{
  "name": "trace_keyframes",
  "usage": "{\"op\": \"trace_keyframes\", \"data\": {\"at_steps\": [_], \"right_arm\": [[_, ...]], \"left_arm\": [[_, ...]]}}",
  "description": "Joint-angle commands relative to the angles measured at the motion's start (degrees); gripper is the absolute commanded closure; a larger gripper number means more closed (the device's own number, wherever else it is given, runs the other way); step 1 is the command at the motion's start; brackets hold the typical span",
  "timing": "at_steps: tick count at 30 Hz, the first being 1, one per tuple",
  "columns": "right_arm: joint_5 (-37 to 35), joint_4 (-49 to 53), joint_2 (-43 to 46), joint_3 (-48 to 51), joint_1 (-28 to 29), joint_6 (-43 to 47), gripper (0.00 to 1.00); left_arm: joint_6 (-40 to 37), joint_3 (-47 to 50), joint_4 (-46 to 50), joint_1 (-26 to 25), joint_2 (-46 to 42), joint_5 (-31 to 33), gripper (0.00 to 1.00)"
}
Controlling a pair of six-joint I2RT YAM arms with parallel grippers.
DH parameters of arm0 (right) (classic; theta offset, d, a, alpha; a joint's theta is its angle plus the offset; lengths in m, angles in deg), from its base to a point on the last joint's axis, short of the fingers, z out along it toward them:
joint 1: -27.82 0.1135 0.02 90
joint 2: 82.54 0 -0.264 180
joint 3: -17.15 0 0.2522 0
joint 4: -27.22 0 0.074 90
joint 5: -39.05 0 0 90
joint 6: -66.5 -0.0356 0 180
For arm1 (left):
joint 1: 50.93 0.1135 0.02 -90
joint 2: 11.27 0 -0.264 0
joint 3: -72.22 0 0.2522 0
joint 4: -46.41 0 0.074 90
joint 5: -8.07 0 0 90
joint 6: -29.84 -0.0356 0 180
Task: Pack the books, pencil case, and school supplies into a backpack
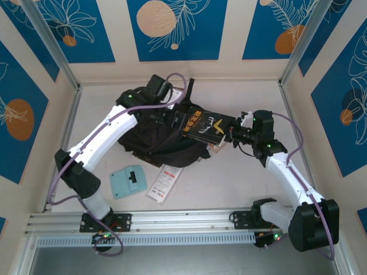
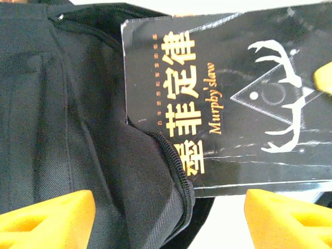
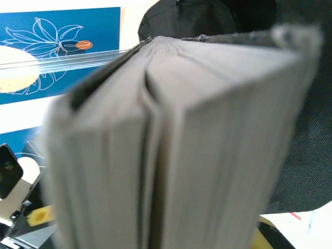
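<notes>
Black book (image 1: 207, 127) partly tucked in backpack (image 1: 150, 143) mouth, one corner behind zip (image 2: 176, 166), other end sticks out. Right hand (image 1: 233, 133) pinches outer edge, likely to push it deeper. Left hand (image 2: 168, 223) spread wide over bag cloth, grips nothing. Teal piece (image 1: 128, 181), white packet (image 1: 164, 182) lie on bench (image 1: 229, 183).

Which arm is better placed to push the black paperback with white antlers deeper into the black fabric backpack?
Right, probably: the right gripper is shut on the black white-antlered paperback, whose far end sits inside the black fabric backpack. The left gripper hovers open, holding nothing.
</notes>
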Motion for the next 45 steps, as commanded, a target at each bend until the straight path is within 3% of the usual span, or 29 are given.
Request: {"op": "trace_keyframes", "data": {"at_steps": [1, 9, 10, 14, 16, 21, 27, 33, 38, 40, 43, 45], "right_arm": [[2.05, -3.82, 1.82, -0.30, 0.46, 0.46, 1.00], [2.30, -3.91, 2.51, -0.12, 0.50, 0.24, 1.00], [2.15, -3.73, 2.80, -0.18, 0.46, 0.35, 1.00], [1.28, -0.88, 3.85, -0.30, 0.41, 2.13, 1.00], [-0.30, 2.63, 5.01, -0.79, 0.45, 4.62, 1.00], [-5.44, 12.80, 8.30, -1.62, 0.35, 11.23, 1.00], [-9.55, 16.87, 11.59, -0.59, 0.06, 14.19, 1.00], [-6.95, 12.37, 9.96, 0.70, 0.05, 10.32, 1.00], [-3.75, 3.46, 6.47, 0.92, 1.16, 5.22, 1.00], [-2.93, 0.43, 4.29, 0.34, 2.27, 3.36, 1.00], [-2.88, -2.58, 1.30, -0.97, 4.89, 1.57, 1.00], [-3.25, -3.12, 0.03, -1.53, 6.38, 1.36, 1.00]], "left_arm": [[-2.88, -1.90, 4.36, -1.27, 3.14, 5.70, 0.25], [-2.40, -3.36, 3.05, -3.30, 7.63, 10.11, 0.32], [-2.27, -3.42, 2.67, -3.29, 7.96, 10.39, 0.38], [-1.67, -3.35, 0.82, -3.28, 7.86, 7.88, 0.86], [-1.31, -3.25, 0.10, -3.19, 6.64, 7.09, 1.00], [0.17, -0.34, -1.89, -2.27, -1.18, 8.84, 1.00], [3.52, 5.43, -5.64, 0.84, -11.24, 7.79, 1.00], [5.22, 7.22, -8.56, 1.91, -14.39, 4.66, 1.00], [4.55, 7.25, -8.83, 1.88, -13.39, -2.47, 1.00], [4.86, 7.95, -8.92, 1.92, -13.09, -5.64, 0.88], [5.28, 8.42, -8.14, 1.88, -12.85, -6.98, 0.49], [5.17, 7.89, -7.01, 1.91, -12.99, -4.34, 0.35]]}}
